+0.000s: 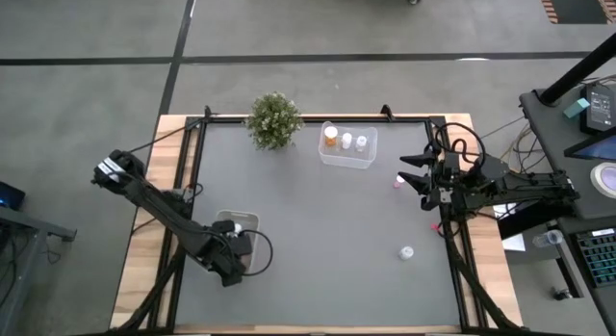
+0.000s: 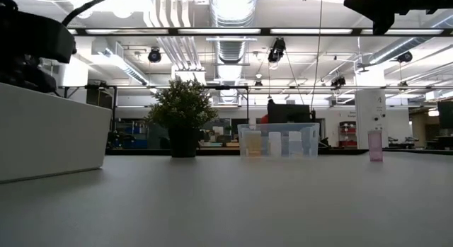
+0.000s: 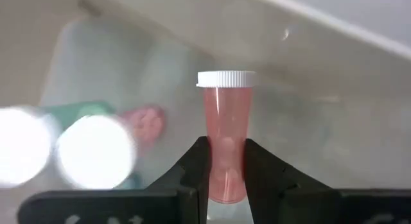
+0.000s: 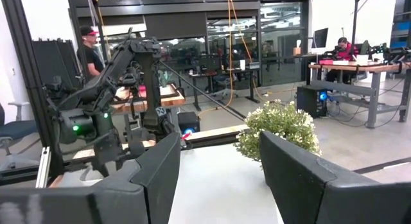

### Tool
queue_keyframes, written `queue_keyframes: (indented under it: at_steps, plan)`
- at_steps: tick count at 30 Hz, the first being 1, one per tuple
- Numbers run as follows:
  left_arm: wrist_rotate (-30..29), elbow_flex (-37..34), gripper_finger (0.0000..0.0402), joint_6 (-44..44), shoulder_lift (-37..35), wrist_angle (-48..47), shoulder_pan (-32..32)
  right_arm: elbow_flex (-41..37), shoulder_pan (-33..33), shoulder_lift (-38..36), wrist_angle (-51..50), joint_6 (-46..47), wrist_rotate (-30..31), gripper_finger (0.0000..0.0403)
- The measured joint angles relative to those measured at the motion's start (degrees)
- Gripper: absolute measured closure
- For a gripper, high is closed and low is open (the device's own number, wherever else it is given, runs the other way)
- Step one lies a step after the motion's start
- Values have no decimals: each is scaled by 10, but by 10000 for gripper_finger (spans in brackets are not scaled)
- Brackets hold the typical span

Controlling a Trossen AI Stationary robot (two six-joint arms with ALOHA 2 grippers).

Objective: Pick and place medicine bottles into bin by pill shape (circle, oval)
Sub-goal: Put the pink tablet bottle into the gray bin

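The table (image 1: 318, 240) has a matt grey top edged in pale, bare-looking wood and a dark metal frame. The far bin (image 1: 348, 146) is clear, glossy plastic – the bottles inside show through its walls – while the near-left bin (image 2: 49, 130) looks like opaque white plastic. The pink bottle (image 3: 226, 144) is translucent smooth plastic with a ribbed white cap, pinched by matt black fingers (image 3: 192, 169).

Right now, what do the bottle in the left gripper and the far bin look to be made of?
Pink bottle, between the left gripper fingers: translucent glossy plastic, light passes through; white ribbed cap, probably plastic. Far bin: clear plastic, since the bottles inside show through its walls.
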Motion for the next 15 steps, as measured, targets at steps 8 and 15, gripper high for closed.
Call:
queue_keyframes:
  at_steps: [8, 15]
  plan:
    - [1, 2, 348, 13, -70, -5, -1, 0, 0, 0, 0, 1, 0, 197]
    - [-48, 4, 348, 59, -149, -4, -1, 0, 0, 28, 37, 5, 0, 197]
